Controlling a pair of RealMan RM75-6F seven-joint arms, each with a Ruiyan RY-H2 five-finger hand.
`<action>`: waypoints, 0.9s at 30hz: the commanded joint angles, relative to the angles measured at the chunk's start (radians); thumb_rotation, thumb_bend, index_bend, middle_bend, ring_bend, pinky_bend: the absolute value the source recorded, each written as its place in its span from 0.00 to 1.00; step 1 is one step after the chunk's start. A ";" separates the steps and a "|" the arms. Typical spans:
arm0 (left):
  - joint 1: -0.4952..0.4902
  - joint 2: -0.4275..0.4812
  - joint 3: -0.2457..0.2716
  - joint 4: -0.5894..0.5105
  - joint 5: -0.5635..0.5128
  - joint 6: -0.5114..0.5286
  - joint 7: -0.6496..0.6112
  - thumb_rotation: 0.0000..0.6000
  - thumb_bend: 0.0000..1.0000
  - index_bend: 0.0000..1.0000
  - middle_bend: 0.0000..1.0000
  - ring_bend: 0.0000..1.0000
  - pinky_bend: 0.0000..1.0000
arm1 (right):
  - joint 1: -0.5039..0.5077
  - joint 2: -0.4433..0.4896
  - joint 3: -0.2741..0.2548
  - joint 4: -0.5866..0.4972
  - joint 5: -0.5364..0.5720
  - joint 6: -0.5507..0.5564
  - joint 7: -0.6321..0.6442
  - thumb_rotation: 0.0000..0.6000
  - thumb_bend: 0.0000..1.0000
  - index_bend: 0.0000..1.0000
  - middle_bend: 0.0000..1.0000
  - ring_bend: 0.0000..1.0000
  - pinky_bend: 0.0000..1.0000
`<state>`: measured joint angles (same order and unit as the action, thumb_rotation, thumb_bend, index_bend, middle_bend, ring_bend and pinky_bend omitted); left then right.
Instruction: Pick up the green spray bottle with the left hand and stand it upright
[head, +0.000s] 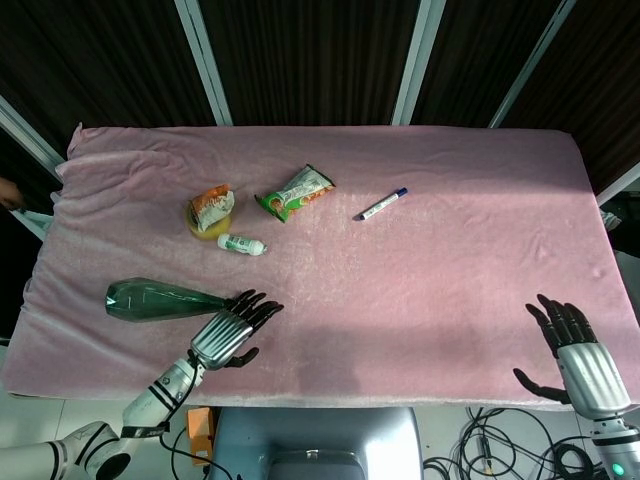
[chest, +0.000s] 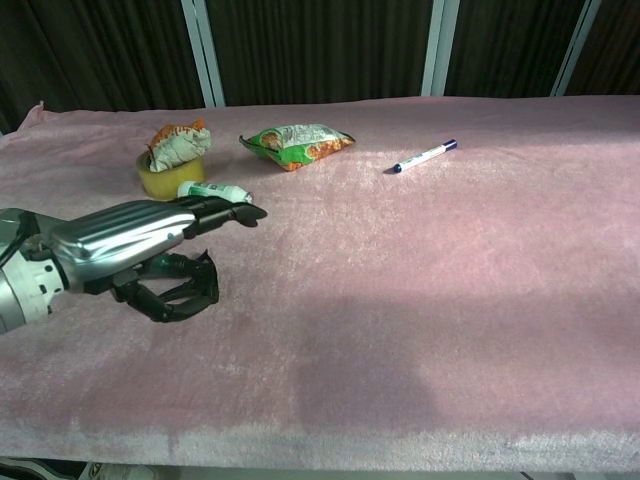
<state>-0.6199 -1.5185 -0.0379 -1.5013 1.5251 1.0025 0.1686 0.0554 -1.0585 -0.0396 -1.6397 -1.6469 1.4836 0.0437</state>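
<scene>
The green spray bottle (head: 150, 300) lies on its side on the pink cloth (head: 420, 270), with its black nozzle end pointing right. My left hand (head: 232, 325) hovers over that nozzle end, fingers stretched out and apart, holding nothing. In the chest view the left hand (chest: 140, 240) hides most of the bottle; its green neck and black trigger show below the palm. The thumb curls beneath beside the black trigger. My right hand (head: 575, 350) is open at the table's near right edge, far from the bottle.
Behind the bottle sit a yellow tape roll with a crumpled wrapper on it (head: 211, 210), a small white bottle (head: 242, 244), a green snack bag (head: 295, 192) and a blue-capped pen (head: 384, 203). The table's front edge lies just below my left hand.
</scene>
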 joint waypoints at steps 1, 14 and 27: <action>0.024 0.027 -0.081 -0.044 -0.162 0.061 0.314 1.00 0.39 0.10 0.12 0.00 0.00 | 0.002 0.003 0.003 -0.001 0.006 -0.003 0.007 1.00 0.37 0.00 0.00 0.00 0.00; -0.005 -0.129 -0.128 -0.139 -0.634 0.270 1.193 1.00 0.38 0.19 0.11 0.00 0.00 | 0.002 0.020 0.003 0.002 -0.002 0.005 0.047 1.00 0.37 0.00 0.00 0.00 0.00; -0.065 -0.152 -0.129 -0.228 -0.873 0.337 1.310 1.00 0.36 0.13 0.09 0.00 0.00 | 0.003 0.023 -0.001 0.004 -0.010 0.005 0.055 1.00 0.37 0.00 0.00 0.00 0.00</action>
<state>-0.6796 -1.6690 -0.1694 -1.7309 0.6561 1.3356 1.4817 0.0579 -1.0359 -0.0403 -1.6353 -1.6570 1.4888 0.0985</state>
